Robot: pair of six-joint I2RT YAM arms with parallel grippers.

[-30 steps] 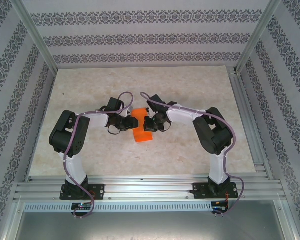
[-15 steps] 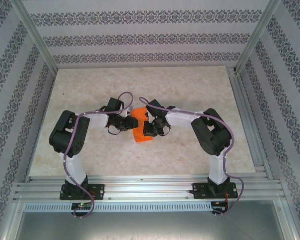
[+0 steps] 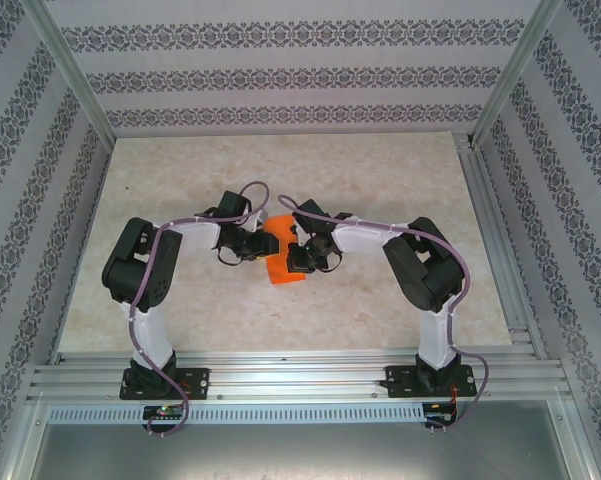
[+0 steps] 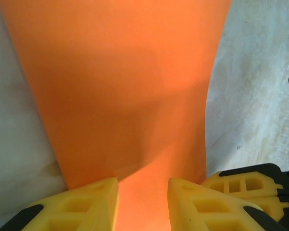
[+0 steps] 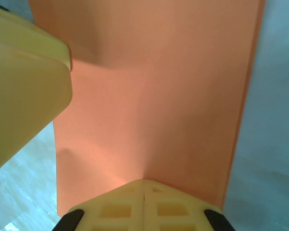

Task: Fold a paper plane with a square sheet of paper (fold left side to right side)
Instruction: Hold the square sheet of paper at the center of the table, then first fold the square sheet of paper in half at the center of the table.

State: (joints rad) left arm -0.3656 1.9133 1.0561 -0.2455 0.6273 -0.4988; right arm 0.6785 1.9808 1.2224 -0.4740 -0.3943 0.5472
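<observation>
The orange sheet, near the middle of the table, seems only doubled over and is no pointed plane yet, with the right gripper pinched shut on its edge and the left gripper standing apart around it, so most folds remain.
</observation>
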